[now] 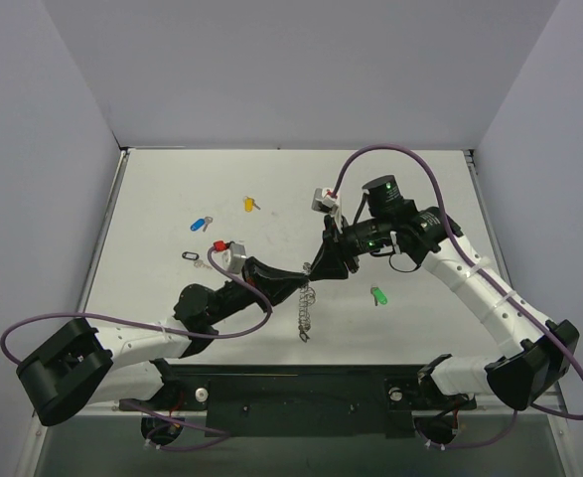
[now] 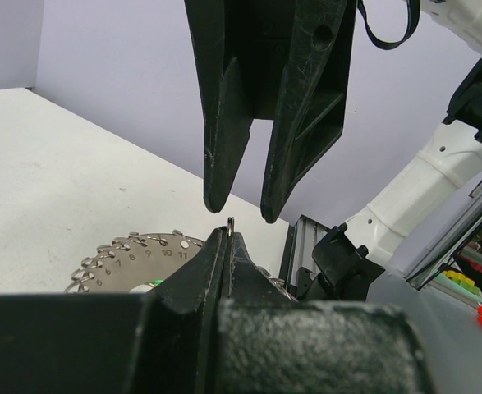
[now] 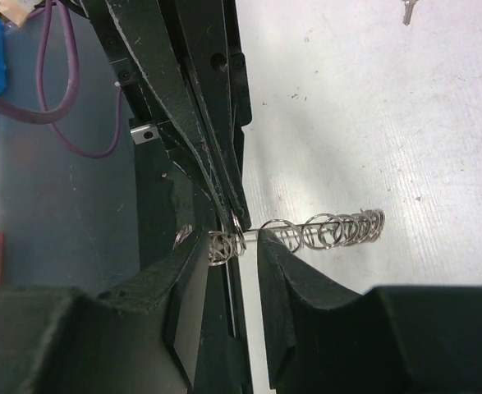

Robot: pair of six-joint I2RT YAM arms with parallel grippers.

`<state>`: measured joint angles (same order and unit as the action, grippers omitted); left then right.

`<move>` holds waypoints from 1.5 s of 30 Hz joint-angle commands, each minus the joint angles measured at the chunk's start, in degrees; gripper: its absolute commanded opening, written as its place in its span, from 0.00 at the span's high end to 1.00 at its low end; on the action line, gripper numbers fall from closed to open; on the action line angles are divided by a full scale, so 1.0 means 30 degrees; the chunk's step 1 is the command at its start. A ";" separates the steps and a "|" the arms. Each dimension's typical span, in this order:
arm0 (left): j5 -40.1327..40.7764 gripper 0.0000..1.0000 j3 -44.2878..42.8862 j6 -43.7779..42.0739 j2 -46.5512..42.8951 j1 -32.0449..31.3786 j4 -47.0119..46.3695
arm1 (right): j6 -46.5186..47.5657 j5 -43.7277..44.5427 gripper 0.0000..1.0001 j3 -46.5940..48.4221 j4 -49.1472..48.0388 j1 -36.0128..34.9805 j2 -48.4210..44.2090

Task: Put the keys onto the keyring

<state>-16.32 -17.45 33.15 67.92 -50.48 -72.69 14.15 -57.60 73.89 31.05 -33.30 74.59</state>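
Through the left wrist camera, the keyring [image 2: 134, 256] is half hidden: its near part lies behind the left gripper [image 2: 228, 240], and a speck of green [image 2: 154, 285] beside it is too small to name. Over on the right wrist view, a key [image 3: 406, 10] is cut off at the upper edge, its head out of sight. From above, the ring's wire loops are too fine to separate.

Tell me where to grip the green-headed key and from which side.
The green-headed key lies flat on the table, apart from other things. It is probably best pinched by its plastic head, the widest part, coming straight down from above. The right gripper is the nearer one.
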 commanded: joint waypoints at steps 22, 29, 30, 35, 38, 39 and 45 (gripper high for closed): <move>0.0693 1.00 -0.0305 0.0025 -0.0111 -0.0371 -0.7119 | 0.1522 -0.2419 0.83 -0.1103 -0.0154 0.0143 0.0040; 0.0751 1.00 -0.0423 0.0025 -0.0082 -0.0547 -0.7149 | 0.1992 -0.2625 0.89 -0.1162 0.0051 0.0113 0.0186; 0.0751 1.00 -0.0423 -0.0003 -0.0082 -0.0518 -0.7149 | 0.2021 -0.2596 0.89 -0.1162 0.0051 0.0113 0.0216; 0.0780 1.00 -0.0423 -0.0004 -0.0111 -0.0547 -0.7149 | 0.2196 -0.2596 0.91 -0.1162 0.0168 0.0084 0.0274; 0.0839 1.00 -0.0364 -0.0033 -0.0199 -0.0547 -0.7149 | 0.2459 -0.2654 0.94 -0.1250 0.0285 0.0055 0.0245; 0.0868 1.00 -0.0335 -0.0062 -0.0228 -0.0547 -0.7149 | 0.2489 -0.2654 0.95 -0.1279 0.0315 0.0084 0.0187; 0.0956 1.00 -0.0276 -0.0062 -0.0345 -0.0576 -0.7149 | 0.2753 -0.2859 0.91 -0.1485 0.0374 0.0055 0.0011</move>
<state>-14.83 -17.15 33.21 67.94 -52.05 -72.58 20.95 -62.63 70.06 31.07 -32.97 74.89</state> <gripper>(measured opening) 0.022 0.069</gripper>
